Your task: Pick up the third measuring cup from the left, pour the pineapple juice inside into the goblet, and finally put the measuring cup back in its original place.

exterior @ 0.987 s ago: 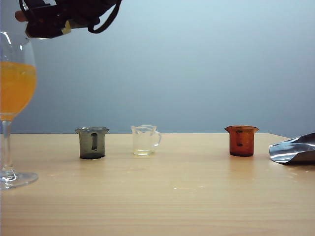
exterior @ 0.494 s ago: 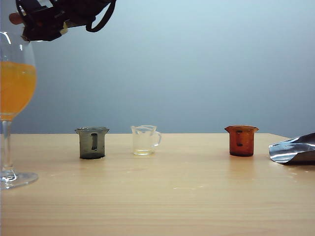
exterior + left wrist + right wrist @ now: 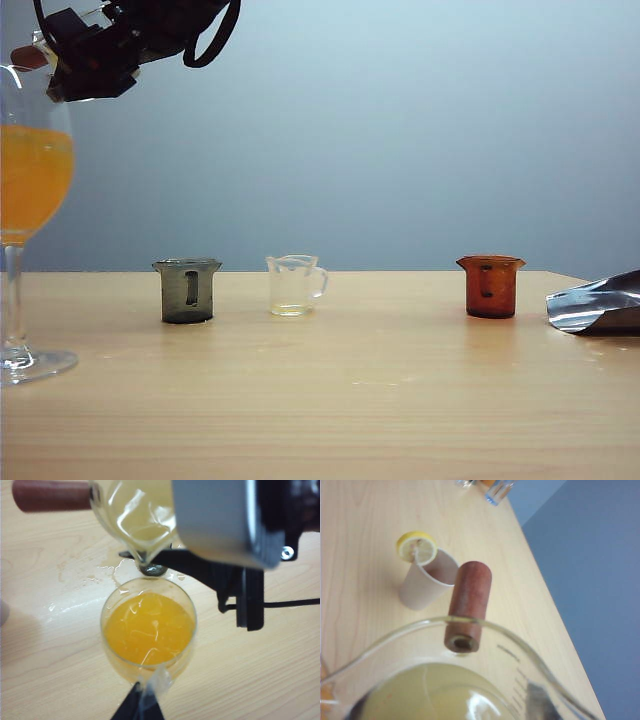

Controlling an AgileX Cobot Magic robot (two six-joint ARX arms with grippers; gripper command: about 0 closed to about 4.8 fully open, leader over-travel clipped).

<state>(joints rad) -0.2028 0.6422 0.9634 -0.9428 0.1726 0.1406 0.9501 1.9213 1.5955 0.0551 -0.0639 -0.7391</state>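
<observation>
Above the goblet (image 3: 148, 630), far left: right gripper (image 3: 85, 62) grasping tilted third measuring cup (image 3: 137, 517), pineapple juice (image 3: 427, 692) inside. Left gripper (image 3: 137, 707): shut, empty. Advice: tip slowly, spout centred over rim.

The right claw (image 3: 60, 60) is black, with a red-brown stub at its tip. The third measuring cup (image 3: 137, 515) it holds is clear, with faint graduation lines and a red-brown cylindrical handle (image 3: 467, 605). The pineapple juice (image 3: 435, 692) inside is pale yellow. Just below the claw, the goblet (image 3: 25, 200) is clear glass, holding deep orange liquid (image 3: 148, 628). Far below on the pale wood-grain bench (image 3: 350, 400) stand a smoky grey cup (image 3: 187, 290), a clear cup (image 3: 295, 284) and a red-brown cup (image 3: 490, 285). The wall (image 3: 420, 120) is blue-grey. Elsewhere, a beige paper cup (image 3: 422, 582) carries a yellow lemon slice (image 3: 416, 546).
</observation>
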